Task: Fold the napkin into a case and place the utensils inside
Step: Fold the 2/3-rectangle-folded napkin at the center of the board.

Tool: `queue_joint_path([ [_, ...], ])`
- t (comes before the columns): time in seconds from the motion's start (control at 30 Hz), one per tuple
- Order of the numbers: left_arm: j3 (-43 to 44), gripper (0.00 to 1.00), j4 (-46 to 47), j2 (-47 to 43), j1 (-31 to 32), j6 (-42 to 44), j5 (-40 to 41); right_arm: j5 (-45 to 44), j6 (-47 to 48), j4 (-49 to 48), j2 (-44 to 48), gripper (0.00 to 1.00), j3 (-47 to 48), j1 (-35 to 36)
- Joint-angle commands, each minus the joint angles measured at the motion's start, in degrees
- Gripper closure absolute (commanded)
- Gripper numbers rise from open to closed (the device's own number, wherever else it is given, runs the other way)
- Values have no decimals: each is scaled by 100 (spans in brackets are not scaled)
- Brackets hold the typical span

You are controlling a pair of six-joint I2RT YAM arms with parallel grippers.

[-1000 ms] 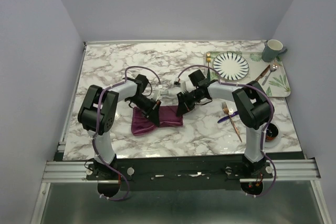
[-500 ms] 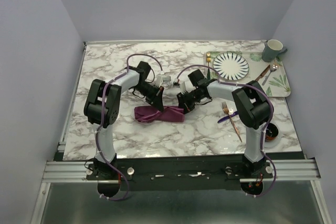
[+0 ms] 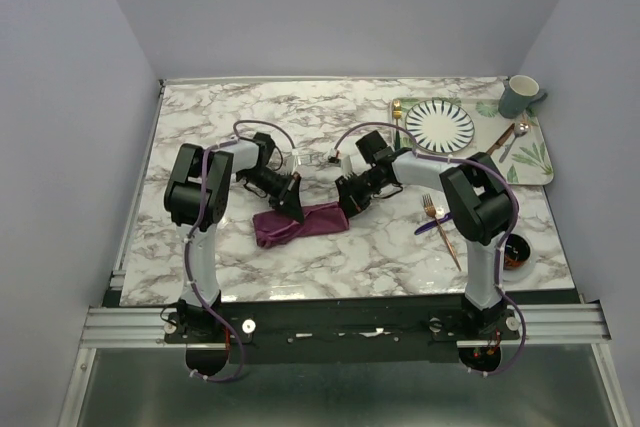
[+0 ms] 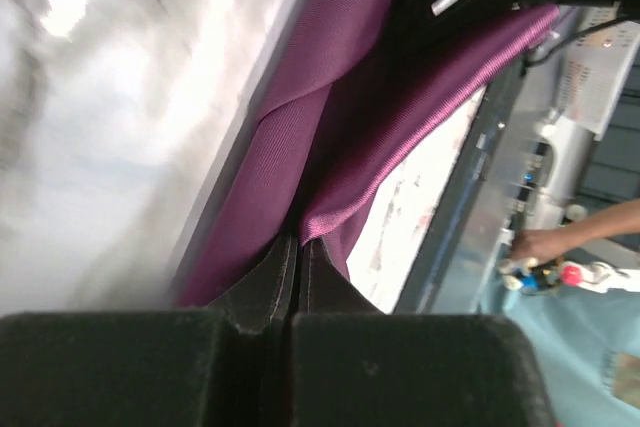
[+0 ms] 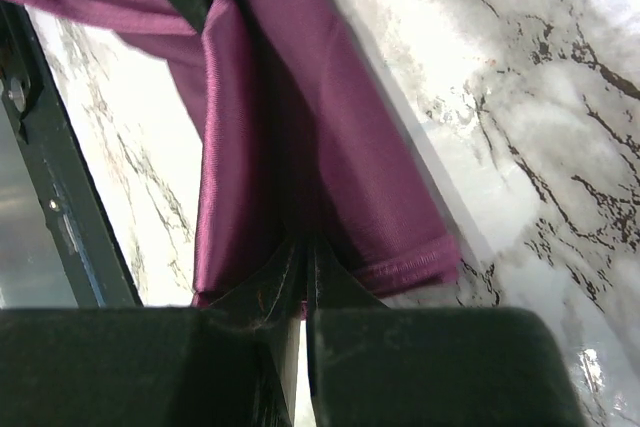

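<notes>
The plum-purple napkin (image 3: 300,222) lies folded into a long narrow band on the marble table, between my two grippers. My left gripper (image 3: 293,203) is shut on a fold near the napkin's middle; the left wrist view shows the cloth (image 4: 330,117) pinched in the shut jaws. My right gripper (image 3: 347,203) is shut on the band's right end; the right wrist view shows the cloth (image 5: 300,127) held in the shut jaws. The copper fork (image 3: 441,228) and the dark blue knife (image 3: 432,224) lie crossed on the table to the right.
A leaf-print tray (image 3: 535,157) at the back right holds a striped plate (image 3: 439,125), a grey mug (image 3: 519,96), a silver spoon (image 3: 520,133) and a gold utensil (image 3: 397,117). A small dark bowl (image 3: 516,251) sits near the front right edge.
The left gripper moved from over the napkin's middle toward the far edge, carrying cloth with it. The napkin went from a wider folded patch to a narrower band of about the same length. The right gripper stayed nearly still.
</notes>
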State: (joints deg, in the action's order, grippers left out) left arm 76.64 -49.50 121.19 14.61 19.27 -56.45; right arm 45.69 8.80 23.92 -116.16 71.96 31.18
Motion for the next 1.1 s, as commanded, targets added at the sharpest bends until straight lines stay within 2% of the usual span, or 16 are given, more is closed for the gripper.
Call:
queue_joint_path([
  [0.0,-631,100,19,-244,7,-151,-129,-254,350,315,-101,86,28,37],
  [0.2,-879,100,133,-403,7,-371,-332,-43,526,411,41,82,54,37],
  [0.3,-783,100,124,-307,7,-380,-306,-25,570,490,181,74,81,29],
  [0.33,-756,100,107,-280,-2,-380,-288,-25,553,491,242,68,90,29],
  [0.5,-660,100,45,-43,-28,-380,-314,-60,570,596,647,57,204,-120],
  [0.83,-501,100,-78,133,-55,-283,-323,449,1475,842,858,30,441,-314],
  [1.07,-466,100,-148,168,-64,-230,-323,142,1897,842,587,27,854,-25],
])
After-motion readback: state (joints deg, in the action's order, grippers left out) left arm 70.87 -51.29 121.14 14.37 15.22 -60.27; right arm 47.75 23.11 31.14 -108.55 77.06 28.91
